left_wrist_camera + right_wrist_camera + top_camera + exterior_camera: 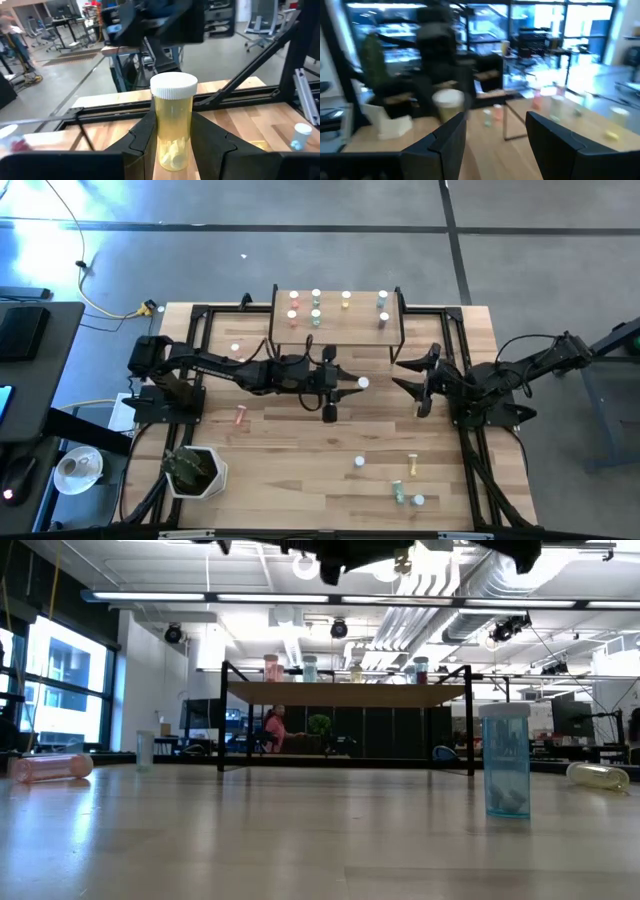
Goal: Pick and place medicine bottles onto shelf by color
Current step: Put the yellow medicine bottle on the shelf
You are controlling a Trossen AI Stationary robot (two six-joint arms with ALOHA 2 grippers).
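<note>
Pinching a yellow medicine bottle (173, 125) upright between them, the left fingers (142, 140) grip its sides; right fingers (451, 135) spread, empty.

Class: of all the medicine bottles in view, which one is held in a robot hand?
The yellow bottle, clamped in the left hand; the others sit on table or shelf.

Bottles (316, 308) on the shelf (336, 338) — others (403, 480) loose on the tabletop (300, 470) before it

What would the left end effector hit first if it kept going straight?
Probably the right end effector, which faces it with open jaws. The left end effector is shut on a yellow bottle, so the bottle's cap would likely touch first. Height is unclear.
</note>
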